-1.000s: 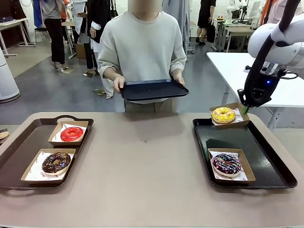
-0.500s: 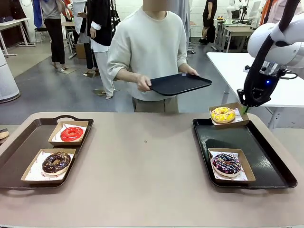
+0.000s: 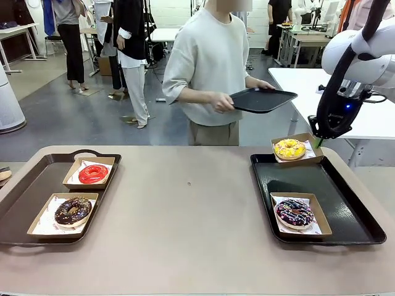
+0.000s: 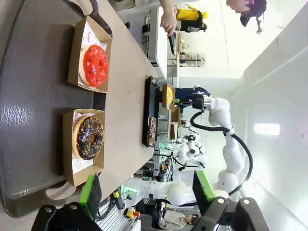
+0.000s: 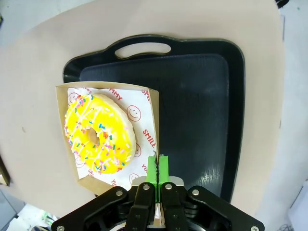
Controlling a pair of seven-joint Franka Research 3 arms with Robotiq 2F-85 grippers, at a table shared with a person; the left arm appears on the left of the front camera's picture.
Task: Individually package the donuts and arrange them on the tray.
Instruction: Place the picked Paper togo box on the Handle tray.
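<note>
Four donuts, each in a kraft paper boat. Nearest: chocolate donut [image 3: 73, 211] on brown tray [image 3: 24, 185], purple donut [image 3: 294, 213] on black tray [image 3: 345, 203]. Farther: red donut [image 3: 93, 174], then yellow donut [image 3: 290, 148], its boat [image 3: 307, 138] held in the air above the black tray's far part. Right end effector [image 5: 157, 162] pinched shut on that boat's corner. Left end effector [image 4: 147, 190] wide, empty, above the brown tray. Judgement: lower the boat slowly, flat, grip firm, until fully seated. Beyond, person [image 3: 210, 68] carries a spare tray [image 3: 263, 99].

"SMILE" on paper liner [image 5: 144, 126] under yellow donut [image 5: 98, 134]
</note>
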